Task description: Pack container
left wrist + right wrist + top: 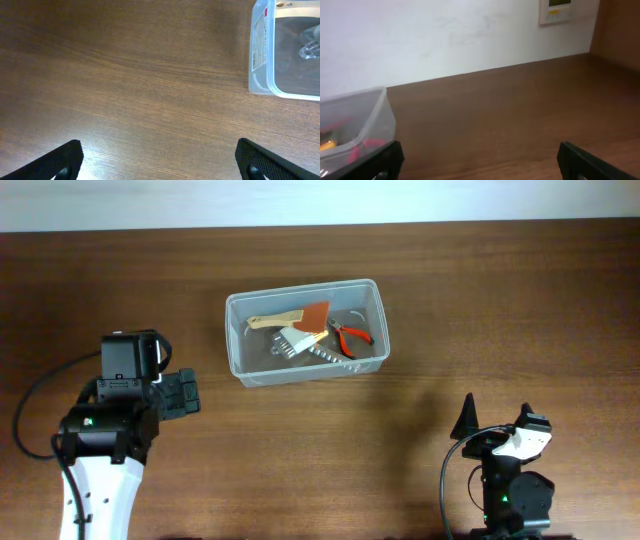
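The container [310,373] is a clear plastic tub at the table's upper middle. Inside it lie red-handled pliers [352,338], an orange scraper [317,315], a wooden-handled tool [275,321] and a metal piece [300,345]. My left gripper [183,393] stands open to the lower left of the tub, apart from it. In the left wrist view the gripper [160,165] frames bare wood, with the container's [260,55] corner at the upper right. My right gripper [497,420] stands open near the front right. Its wrist view shows that gripper [480,165] empty and the container [360,117] at the left.
The table [480,300] is dark brown wood with a white wall [445,35] behind its far edge. A small wall panel [562,10] hangs at the upper right of the right wrist view. Black cables [30,415] trail beside the left arm.
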`<action>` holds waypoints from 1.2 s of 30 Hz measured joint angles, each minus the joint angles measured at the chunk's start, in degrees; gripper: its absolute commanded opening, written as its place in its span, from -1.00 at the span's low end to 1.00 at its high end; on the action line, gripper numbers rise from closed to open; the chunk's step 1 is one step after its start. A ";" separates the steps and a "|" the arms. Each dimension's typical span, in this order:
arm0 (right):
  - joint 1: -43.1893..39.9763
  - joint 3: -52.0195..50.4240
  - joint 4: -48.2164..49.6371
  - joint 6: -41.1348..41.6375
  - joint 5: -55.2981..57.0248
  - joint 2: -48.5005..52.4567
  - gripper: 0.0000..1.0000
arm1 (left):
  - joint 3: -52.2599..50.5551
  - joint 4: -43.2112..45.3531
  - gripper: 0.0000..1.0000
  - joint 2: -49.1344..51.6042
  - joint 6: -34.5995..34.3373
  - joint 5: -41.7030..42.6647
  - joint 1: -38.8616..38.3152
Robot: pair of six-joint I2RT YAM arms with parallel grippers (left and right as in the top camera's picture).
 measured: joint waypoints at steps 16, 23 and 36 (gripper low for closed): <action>0.00 0.00 0.00 -1.33 0.00 0.00 0.97 | 0.00 0.00 0.99 0.00 0.00 0.00 0.00; 0.00 0.00 0.00 -1.29 0.00 0.00 0.98 | 0.00 0.00 0.98 0.00 0.00 0.00 0.00; 0.00 0.00 0.00 -1.33 -0.02 -0.02 0.97 | -0.13 1.36 0.99 -2.58 0.00 -0.42 0.00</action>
